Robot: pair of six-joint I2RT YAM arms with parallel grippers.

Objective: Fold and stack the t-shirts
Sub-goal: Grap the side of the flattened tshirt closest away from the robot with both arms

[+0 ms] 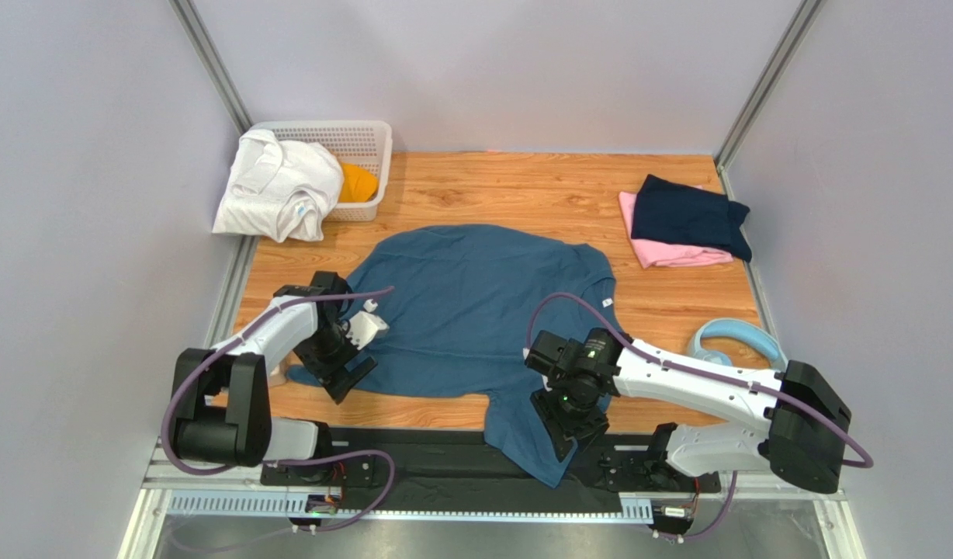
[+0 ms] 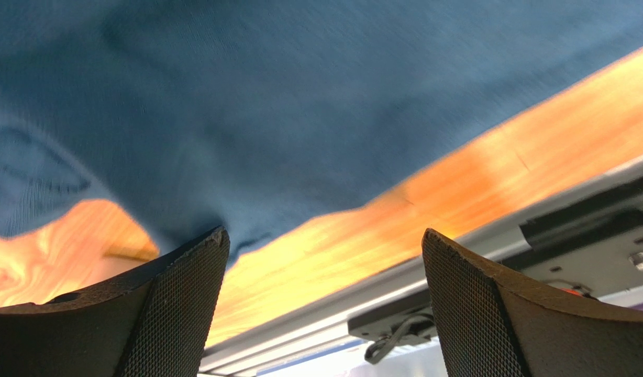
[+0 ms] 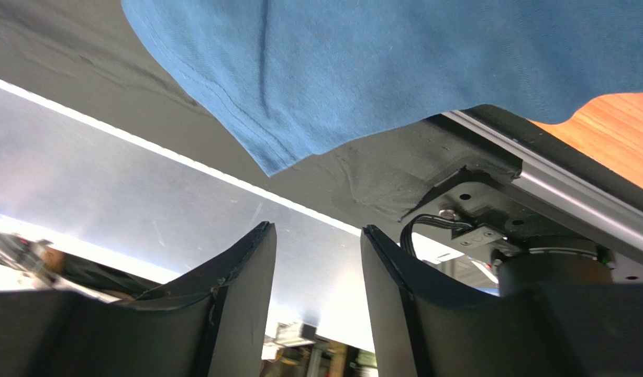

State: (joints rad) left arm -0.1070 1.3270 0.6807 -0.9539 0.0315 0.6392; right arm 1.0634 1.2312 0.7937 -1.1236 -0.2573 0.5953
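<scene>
A large slate-blue t-shirt (image 1: 481, 315) lies spread on the wooden table, one corner hanging over the near edge onto the black mat. My left gripper (image 1: 344, 379) is open at the shirt's near-left hem; in the left wrist view the blue cloth (image 2: 301, 102) lies just beyond the fingertips (image 2: 191, 267). My right gripper (image 1: 566, 437) is open and empty by the hanging corner, which shows in the right wrist view (image 3: 364, 71). A dark navy shirt (image 1: 691, 216) lies folded on a pink one (image 1: 668, 250) at the far right.
A white lattice basket (image 1: 365, 146) at the far left holds an orange garment (image 1: 356, 183), with a white garment (image 1: 277, 184) draped over its side. Light-blue headphones (image 1: 738, 341) lie at the right near the right arm. Metal rail (image 2: 427, 275) runs along the near edge.
</scene>
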